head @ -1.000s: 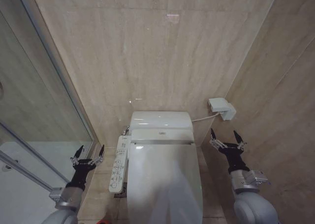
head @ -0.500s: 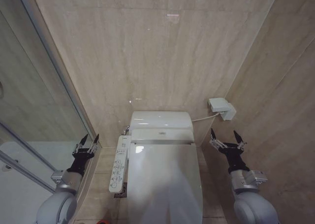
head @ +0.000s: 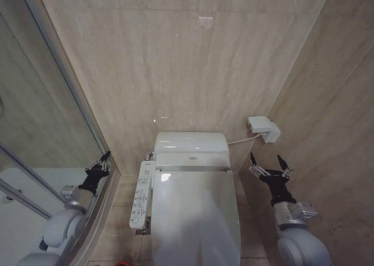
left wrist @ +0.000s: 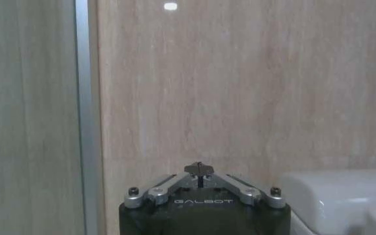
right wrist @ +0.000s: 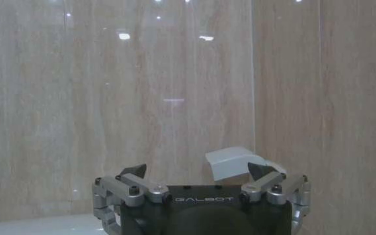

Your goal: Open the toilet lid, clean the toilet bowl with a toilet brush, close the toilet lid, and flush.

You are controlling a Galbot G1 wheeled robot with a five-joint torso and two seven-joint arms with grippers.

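Nearest us, the toilet lid (head: 196, 219) lies shut over the toilet bowl (head: 153, 210), long axis running away from us toward the wall, between our two arms. Our right gripper (head: 269, 165) hovers just beside its far right edge, fingers spread wide and holding nothing. Our left gripper (head: 104, 160) hangs further out, against the glass partition (head: 41, 131), its fingers drawn together on nothing. We judge the right arm nearer the lid; beyond sits the wall box (head: 263, 128)
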